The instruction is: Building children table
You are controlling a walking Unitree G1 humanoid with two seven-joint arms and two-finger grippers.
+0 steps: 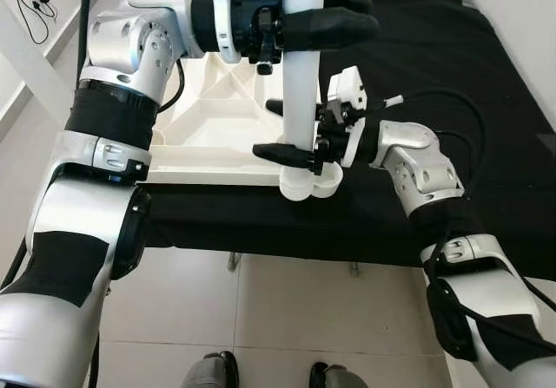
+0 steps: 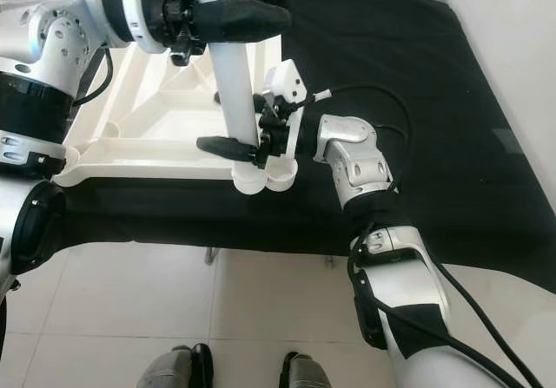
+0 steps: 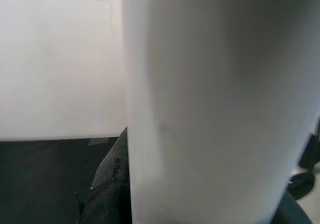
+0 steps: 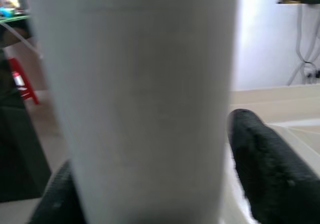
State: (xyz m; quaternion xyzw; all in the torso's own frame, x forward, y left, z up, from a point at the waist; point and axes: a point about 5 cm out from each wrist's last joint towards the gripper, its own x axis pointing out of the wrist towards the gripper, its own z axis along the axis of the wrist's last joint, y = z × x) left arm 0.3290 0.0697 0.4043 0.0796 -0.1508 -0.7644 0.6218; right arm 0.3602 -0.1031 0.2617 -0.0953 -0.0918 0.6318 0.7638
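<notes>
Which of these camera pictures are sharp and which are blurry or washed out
Left eye and right eye views: sharp and evenly lit, the left pincer and right pincer both clamped on the white table leg. Left wrist view: the leg is out of focus, pale background washed out. Right wrist view: the leg is soft, its fingers blurred.

A white plastic tube leg [image 1: 300, 101] is held in the air by both pincers beside the corner socket of the upturned white plastic tabletop [image 1: 204, 158], at the black surface's near edge.

Left hand [image 1: 334, 19] above right hand [image 1: 291, 149].
</notes>
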